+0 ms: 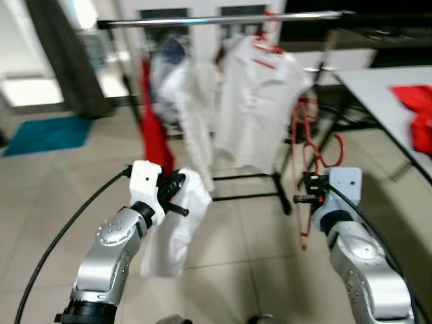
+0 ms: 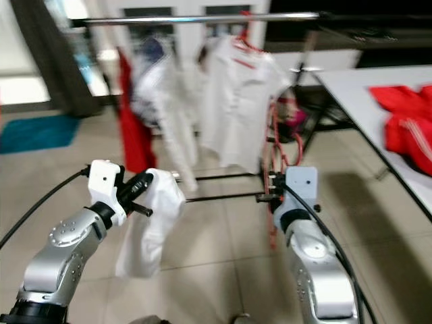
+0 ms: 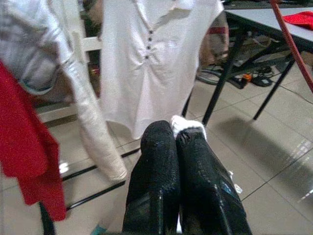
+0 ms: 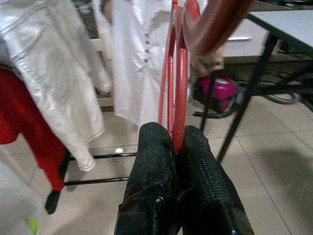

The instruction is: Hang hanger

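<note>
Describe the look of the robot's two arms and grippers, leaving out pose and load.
Both arms are silver metal with rounded, bolted joint housings. A white boxy wrist block tops each, and a black cable loops back from it. The left gripper and right gripper each have two long black, textured fingers.

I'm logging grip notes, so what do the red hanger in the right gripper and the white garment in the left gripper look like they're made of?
The red hanger, clamped in the right gripper, looks like smooth glossy plastic or coated wire: thin curved rods with a slight sheen. The white garment, pinched by the left gripper, looks like soft matte woven or knit fabric: it hangs limp in folds.
</note>
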Controlling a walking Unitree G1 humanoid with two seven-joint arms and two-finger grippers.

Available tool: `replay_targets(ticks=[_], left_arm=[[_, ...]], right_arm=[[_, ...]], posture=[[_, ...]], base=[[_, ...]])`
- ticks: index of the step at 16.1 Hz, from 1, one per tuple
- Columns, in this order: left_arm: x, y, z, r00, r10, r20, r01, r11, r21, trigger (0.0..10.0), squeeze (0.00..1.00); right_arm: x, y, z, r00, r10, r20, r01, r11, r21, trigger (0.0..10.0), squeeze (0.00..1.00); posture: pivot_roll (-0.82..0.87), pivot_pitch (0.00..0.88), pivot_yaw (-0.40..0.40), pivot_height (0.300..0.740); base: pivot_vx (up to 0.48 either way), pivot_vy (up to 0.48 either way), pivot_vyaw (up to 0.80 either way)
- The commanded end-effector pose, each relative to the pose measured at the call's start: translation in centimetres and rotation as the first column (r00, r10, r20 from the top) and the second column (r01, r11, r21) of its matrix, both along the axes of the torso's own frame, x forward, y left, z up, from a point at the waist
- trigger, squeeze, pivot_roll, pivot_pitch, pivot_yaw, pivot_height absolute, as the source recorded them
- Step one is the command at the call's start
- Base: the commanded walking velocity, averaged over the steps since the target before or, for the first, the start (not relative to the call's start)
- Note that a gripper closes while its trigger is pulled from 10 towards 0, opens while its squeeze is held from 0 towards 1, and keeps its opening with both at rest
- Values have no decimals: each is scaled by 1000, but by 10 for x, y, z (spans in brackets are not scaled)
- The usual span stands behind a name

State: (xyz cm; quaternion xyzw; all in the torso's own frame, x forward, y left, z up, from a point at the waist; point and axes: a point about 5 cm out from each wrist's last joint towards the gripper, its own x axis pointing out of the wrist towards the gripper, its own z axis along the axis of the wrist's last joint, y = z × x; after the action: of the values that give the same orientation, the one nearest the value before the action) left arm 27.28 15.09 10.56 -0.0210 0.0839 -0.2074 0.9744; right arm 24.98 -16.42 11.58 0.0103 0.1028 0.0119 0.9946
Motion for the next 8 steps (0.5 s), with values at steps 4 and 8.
replay_targets(ticks=[4,8], left_arm=[[2,-11,7,996,49,68,-52,998,35,10000,0],[4,-15,5,994,75,81,-77,997,18,10000,0]], right_arm=[[2,3,6,998,-48,42,44,995,93,10000,0],[-3,-3,8,992,-102,80,84,975,204,10000,0]], posture=[[31,0,39,740],[1,0,68,740]], base=[[0,0,-800],[0,0,-800]])
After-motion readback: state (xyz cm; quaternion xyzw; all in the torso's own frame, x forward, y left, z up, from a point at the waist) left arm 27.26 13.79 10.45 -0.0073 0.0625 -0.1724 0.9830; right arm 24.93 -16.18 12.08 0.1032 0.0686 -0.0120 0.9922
